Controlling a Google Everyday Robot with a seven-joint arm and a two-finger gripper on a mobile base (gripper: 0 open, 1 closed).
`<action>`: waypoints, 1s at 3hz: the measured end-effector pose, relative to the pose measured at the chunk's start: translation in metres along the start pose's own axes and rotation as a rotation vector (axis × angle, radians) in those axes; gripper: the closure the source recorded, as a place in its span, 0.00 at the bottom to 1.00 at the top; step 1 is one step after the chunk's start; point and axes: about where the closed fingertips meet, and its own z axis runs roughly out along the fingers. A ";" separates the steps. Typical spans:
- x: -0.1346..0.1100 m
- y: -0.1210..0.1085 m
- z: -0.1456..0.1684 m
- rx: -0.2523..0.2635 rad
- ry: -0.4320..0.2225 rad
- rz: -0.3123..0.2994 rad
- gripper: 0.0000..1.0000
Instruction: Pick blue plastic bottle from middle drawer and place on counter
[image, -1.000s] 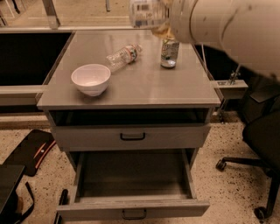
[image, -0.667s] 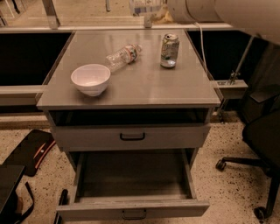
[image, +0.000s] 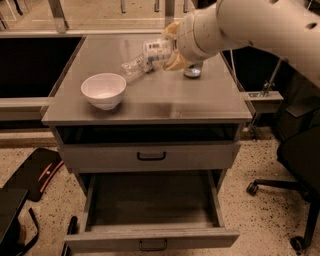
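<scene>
Over the worktop (image: 150, 102) our claw (image: 169, 46) pinched the blue plastic bottle (image: 156, 50); we feared it knocking the clear bottle (image: 131, 66).

A single camera looked from in front of and above the bench (image: 165, 97), tilted down toward its far edge at middling range; the open drawer (image: 150, 205) filled the near bottom of the frame; the end effector (image: 169, 47), closed around the blue plastic bottle (image: 156, 49), hung over the bench's far side, its arm entering from the upper right.
</scene>
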 end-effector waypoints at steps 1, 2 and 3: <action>-0.003 0.047 0.028 -0.079 -0.064 0.049 1.00; 0.001 0.076 0.041 -0.110 -0.088 0.093 1.00; 0.007 0.093 0.048 -0.116 -0.096 0.121 1.00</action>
